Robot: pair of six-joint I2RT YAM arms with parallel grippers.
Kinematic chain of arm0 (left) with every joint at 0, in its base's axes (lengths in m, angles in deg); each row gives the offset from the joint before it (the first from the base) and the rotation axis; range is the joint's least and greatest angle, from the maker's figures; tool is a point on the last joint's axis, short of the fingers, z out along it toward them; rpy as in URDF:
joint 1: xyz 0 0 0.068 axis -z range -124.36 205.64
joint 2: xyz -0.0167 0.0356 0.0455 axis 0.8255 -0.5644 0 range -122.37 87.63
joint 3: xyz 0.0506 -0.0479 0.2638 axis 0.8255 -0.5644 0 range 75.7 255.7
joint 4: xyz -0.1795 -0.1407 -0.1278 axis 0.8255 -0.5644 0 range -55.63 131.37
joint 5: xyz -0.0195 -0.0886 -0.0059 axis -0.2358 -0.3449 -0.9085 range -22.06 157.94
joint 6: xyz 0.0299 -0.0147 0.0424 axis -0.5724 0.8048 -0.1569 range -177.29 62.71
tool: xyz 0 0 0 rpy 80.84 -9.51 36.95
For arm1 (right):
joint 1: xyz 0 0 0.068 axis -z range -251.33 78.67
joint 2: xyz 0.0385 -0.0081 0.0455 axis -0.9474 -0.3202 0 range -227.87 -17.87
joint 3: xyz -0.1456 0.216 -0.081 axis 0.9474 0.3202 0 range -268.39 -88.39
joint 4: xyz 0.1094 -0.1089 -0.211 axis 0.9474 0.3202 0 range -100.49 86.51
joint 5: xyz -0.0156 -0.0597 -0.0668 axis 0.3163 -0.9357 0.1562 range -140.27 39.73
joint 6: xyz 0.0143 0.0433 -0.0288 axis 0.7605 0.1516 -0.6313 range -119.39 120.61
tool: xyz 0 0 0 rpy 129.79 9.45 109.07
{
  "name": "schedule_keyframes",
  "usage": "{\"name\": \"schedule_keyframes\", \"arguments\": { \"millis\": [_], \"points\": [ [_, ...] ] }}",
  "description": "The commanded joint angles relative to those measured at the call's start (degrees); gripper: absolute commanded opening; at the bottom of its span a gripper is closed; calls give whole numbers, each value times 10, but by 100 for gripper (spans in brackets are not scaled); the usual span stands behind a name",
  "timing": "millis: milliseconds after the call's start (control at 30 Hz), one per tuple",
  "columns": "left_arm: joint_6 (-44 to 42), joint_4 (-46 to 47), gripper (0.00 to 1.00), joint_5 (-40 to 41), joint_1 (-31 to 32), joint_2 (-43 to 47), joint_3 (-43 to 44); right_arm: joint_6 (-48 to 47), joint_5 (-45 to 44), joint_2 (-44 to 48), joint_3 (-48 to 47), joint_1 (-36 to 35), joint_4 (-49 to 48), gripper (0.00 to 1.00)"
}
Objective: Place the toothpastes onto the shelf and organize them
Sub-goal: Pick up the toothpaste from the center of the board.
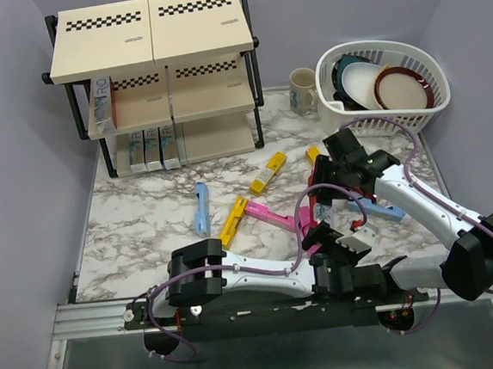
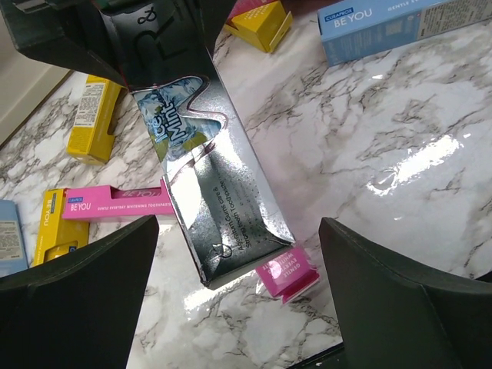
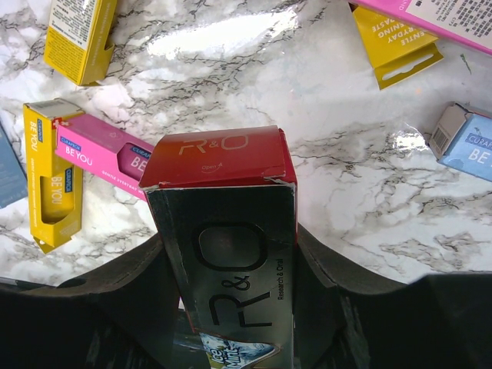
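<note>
My right gripper (image 3: 231,240) is shut on a silver toothpaste carton (image 3: 231,261) with a red end flap, held above the marble table. In the left wrist view the same silver carton (image 2: 215,177) slants down from the right gripper, and its free end hangs over a pink carton (image 2: 286,274). My left gripper (image 2: 238,307) stands wide open just below that end, not touching it. Loose toothpastes lie on the table: blue (image 1: 201,207), yellow (image 1: 267,172), yellow (image 1: 232,222), pink (image 1: 271,215). The shelf (image 1: 151,33) at the back left holds several cartons (image 1: 144,148).
A beige mug (image 1: 304,90) stands right of the shelf. A white basket (image 1: 433,90) with dishes sits at the back right. A light blue carton (image 2: 384,27) lies close to the right of the two grippers (image 1: 326,203). Purple walls close in left and back.
</note>
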Motion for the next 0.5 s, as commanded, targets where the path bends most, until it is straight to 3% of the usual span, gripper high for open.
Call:
{"name": "schedule_keyframes", "arguments": {
  "millis": [0,467],
  "points": [
    [47,-48,97,57,6,-29,27,11,5,15,-2,-4,1,27],
    [93,-105,82,107,2,-71,61,24,21,26,6,-4,-10,30]
  ]
}}
